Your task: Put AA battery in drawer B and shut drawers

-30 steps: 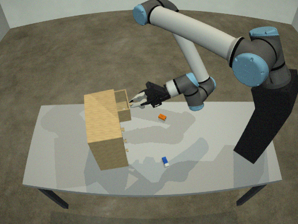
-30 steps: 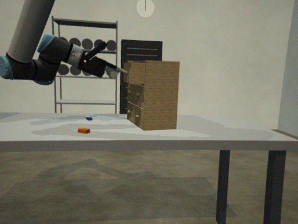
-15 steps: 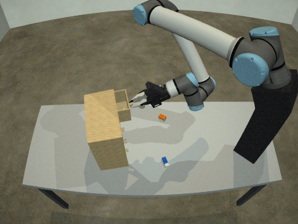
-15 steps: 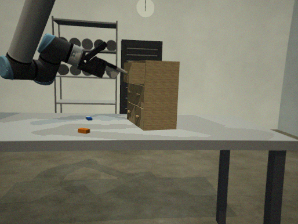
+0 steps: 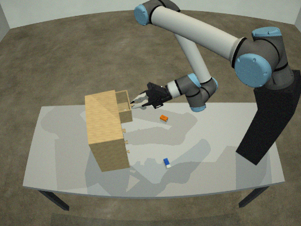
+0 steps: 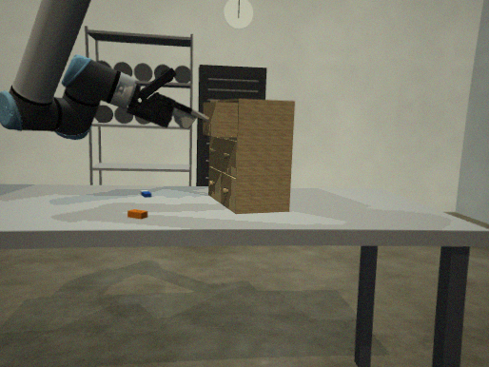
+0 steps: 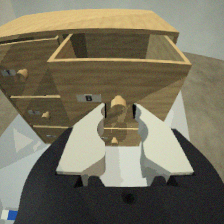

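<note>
Across the scene, one pale table [image 5: 219, 132] [image 6: 333, 238], bearing the chest; facing the chest's drawer side, one arm [image 5: 193, 29] [image 6: 52, 48]. Beyond the chest in the exterior view, one metal rack [image 6: 191, 152] and one dark cabinet [image 6: 230, 71]. Upright on the tabletop, one wooden chest [image 5: 103, 117] [image 6: 264, 157] [image 7: 100, 22].

At the chest's top, one drawer marked B [image 5: 126, 116] [image 6: 224, 119] [image 7: 150, 80], pulled well out; beneath it on the chest, two fronts with knobs in the exterior view. Before the chest, one gripper [image 5: 132, 104] [image 6: 206, 117] [image 7: 119, 104], parted slightly, gripping nothing, with two fingertips around one round knob [image 7: 118, 101] on the open drawer's front.

On the tabletop in front of the chest, two small items: one orange block [image 5: 164, 117] [image 6: 137, 214], nearer the chest's open-drawer end, and one blue-and-white block [image 5: 167, 163] [image 6: 146, 194] [image 7: 10, 215], toward its other end. Cannot tell whether the AA battery lies inside the chest.

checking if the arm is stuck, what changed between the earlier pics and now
Nothing visibly changed: nothing moved, and nothing was taken hold of or let go. The tool remains at drawer B, its fingers apart. The drawer stays pulled out, and the chest, orange block and blue-and-white block stay put.
</note>
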Robot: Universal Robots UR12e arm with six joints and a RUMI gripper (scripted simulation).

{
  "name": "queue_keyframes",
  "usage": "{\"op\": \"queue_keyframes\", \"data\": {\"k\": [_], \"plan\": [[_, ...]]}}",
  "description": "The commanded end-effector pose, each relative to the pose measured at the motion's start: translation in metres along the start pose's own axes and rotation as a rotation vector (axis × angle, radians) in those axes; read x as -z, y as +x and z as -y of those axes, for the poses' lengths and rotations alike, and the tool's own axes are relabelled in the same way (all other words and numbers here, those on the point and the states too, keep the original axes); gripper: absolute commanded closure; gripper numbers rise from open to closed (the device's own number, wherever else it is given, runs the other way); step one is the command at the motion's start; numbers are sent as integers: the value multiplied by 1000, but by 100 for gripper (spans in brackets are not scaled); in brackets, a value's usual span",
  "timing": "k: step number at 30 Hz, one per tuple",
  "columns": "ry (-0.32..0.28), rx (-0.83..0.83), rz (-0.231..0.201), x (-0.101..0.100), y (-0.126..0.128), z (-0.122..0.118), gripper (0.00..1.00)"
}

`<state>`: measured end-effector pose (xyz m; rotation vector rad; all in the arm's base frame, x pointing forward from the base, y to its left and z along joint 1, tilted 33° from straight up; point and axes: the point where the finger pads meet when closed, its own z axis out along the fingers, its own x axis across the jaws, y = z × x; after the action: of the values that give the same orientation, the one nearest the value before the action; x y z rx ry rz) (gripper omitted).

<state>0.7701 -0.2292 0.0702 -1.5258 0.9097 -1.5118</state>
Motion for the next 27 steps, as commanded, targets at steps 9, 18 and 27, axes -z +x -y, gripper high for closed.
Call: {"op": "queue_keyframes", "data": {"k": [9, 18, 27], "plan": [[4, 5, 0, -2, 1, 2, 80], [4, 5, 0, -2, 1, 2, 93], [4, 5, 0, -2, 1, 2, 93]]}}
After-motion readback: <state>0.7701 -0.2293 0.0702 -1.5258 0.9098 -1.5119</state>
